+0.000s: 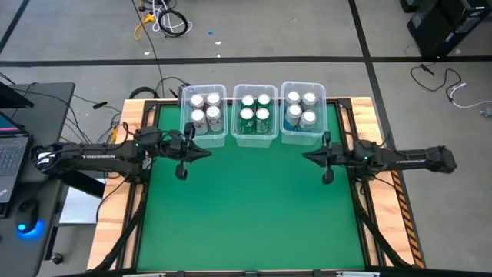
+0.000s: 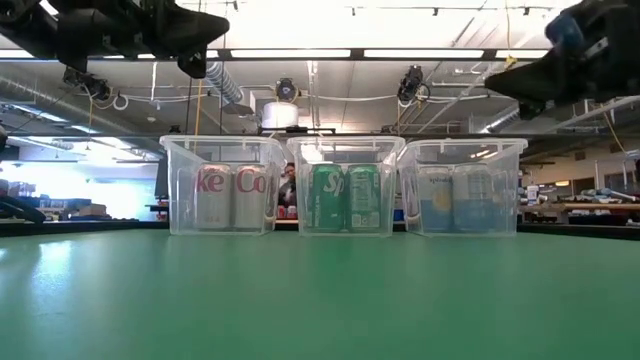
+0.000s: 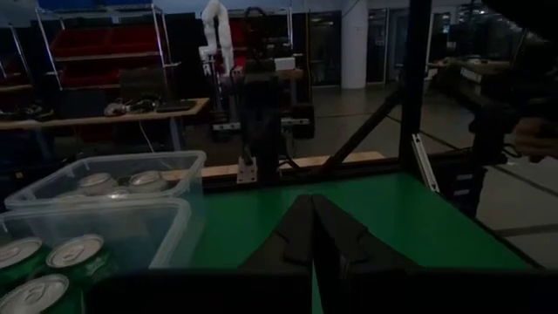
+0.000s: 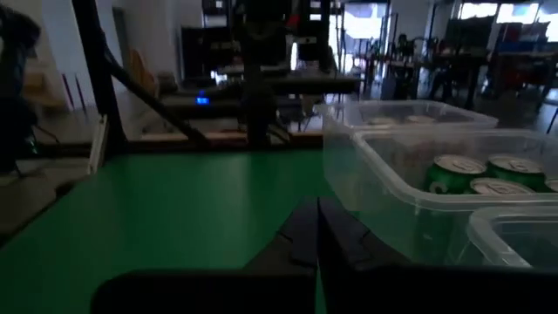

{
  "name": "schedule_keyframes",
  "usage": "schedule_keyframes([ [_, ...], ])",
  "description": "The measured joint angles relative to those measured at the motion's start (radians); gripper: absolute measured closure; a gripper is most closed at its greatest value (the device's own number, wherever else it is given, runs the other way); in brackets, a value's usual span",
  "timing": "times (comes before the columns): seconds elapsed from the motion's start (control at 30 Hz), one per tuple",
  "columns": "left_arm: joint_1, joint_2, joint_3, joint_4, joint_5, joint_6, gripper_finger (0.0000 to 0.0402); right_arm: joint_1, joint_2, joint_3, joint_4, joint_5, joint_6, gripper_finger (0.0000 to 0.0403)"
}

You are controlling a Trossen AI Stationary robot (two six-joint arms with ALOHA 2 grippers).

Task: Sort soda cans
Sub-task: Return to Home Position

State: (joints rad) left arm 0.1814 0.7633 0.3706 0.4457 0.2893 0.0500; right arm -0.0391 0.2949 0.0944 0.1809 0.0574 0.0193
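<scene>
You are looking at the soda cans [image 1: 247,115] sitting in three clear bins [image 1: 255,139] along the green counter's [image 1: 254,208] far edge: silver-white left, green centre, blue right. Your left end effector [image 1: 206,152] and right end effector [image 1: 307,157] are hovering before the bins, pinched closed, gripping nothing. Cables [image 1: 165,21] are lying on the grey floor [image 1: 307,31] beyond.

Both arms level and raised, grippers facing inward, fingers closed.
The left arm [image 1: 100,154] reaches in from the left side, stretched out nearly flat, its left gripper [image 1: 201,152] pointing toward the centre. The right arm [image 1: 407,160] mirrors it from the right side, its right gripper [image 1: 309,157] pointing inward; the two tips are well apart. The wrist views show the left fingers [image 3: 296,234] pressed together, and the right fingers [image 4: 301,234] likewise, nothing held.
</scene>
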Motion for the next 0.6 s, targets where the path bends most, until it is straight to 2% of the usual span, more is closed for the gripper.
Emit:
schedule_keyframes([
  [0.27,0.0,-0.154,-0.008,-0.116,-0.017,0.016,0.04,0.0,-0.294,-0.053,-0.216,0.027,0.007,0.0403],
  [0.37,0.0,-0.215,-0.06,-0.096,-0.063,0.02,0.04,0.0,-0.283,-0.058,-0.227,0.046,0.002,0.0403],
  [0.6,0.001,-0.3,-0.225,0.053,-0.085,-0.013,0.04,0.0,-0.292,-0.063,-0.215,0.053,-0.015,0.0403],
])
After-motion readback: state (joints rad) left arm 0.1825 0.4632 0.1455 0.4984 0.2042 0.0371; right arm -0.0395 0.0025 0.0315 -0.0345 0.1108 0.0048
